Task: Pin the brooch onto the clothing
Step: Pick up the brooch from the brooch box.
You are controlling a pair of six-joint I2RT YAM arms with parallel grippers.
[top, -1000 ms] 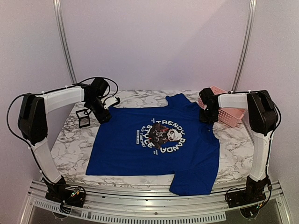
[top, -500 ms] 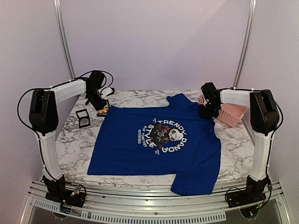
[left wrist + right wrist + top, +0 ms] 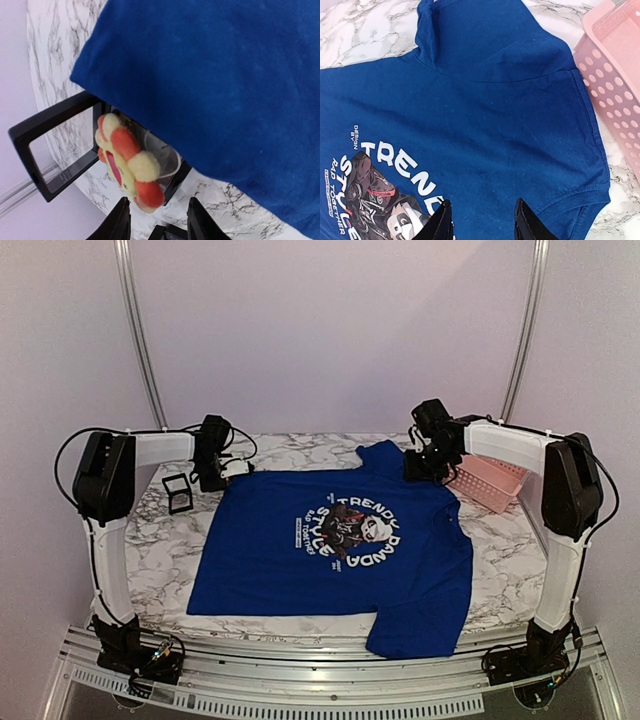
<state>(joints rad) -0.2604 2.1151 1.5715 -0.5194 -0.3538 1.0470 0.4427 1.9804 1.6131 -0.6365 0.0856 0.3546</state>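
Observation:
The clothing (image 3: 330, 550) is a blue T-shirt with a panda print, lying flat on the marble table. The brooch (image 3: 127, 165), a small flower of yellow and orange petals, leans on a black box (image 3: 30, 145) beside the shirt's hem. My left gripper (image 3: 158, 200) is open; the brooch's lower petal reaches between its fingertips, close to the left finger, with a gap to the right one. In the top view the left gripper (image 3: 213, 478) is at the shirt's far left corner. My right gripper (image 3: 482, 202) hangs open over the shirt (image 3: 495, 115) near the collar, holding nothing.
A pink perforated basket (image 3: 487, 480) stands at the back right, its rim (image 3: 615, 75) just beside the shirt's sleeve. The black box (image 3: 179, 492) lies left of the shirt. Bare marble (image 3: 160, 550) shows on both sides of the shirt.
The right gripper has opened, let go of the shirt's shoulder and moved up towards the far sleeve. The left gripper has drawn back off the shirt's corner, its jaws narrowing round the brooch.

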